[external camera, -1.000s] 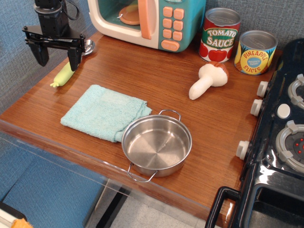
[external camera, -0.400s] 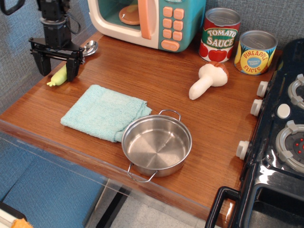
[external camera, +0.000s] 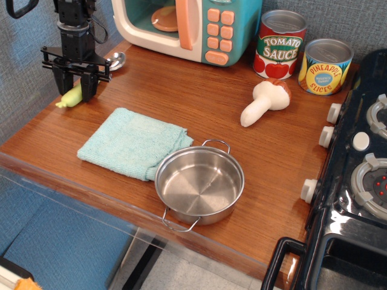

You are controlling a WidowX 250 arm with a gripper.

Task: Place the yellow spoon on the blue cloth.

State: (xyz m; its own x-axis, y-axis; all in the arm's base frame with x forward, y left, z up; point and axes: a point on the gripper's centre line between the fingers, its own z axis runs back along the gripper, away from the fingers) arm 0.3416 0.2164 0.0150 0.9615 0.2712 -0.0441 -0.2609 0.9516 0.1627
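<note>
The yellow spoon (external camera: pixel 68 97) lies at the back left of the wooden table, its pale yellow-green handle pointing front-left and its shiny metal bowl (external camera: pixel 115 59) near the toy microwave. My gripper (external camera: pixel 75 89) is lowered over the handle, with its black fingers (external camera: pixel 89 84) straddling it. The jaws are closed in against the handle's sides, and the spoon rests on the table. The blue cloth (external camera: pixel 132 142), a folded aqua towel, lies flat just front-right of the gripper, with nothing on it.
A steel pot (external camera: pixel 200 183) sits against the cloth's right corner. A cream mushroom toy (external camera: pixel 264 101) lies mid-table. The toy microwave (external camera: pixel 187 27) and two cans (external camera: pixel 279 44) stand at the back. A black stove (external camera: pixel 357 181) fills the right side. The table's left edge is near the gripper.
My gripper has come down over the spoon's handle and its jaws have narrowed around it. The handle tip has shifted slightly left and back.
</note>
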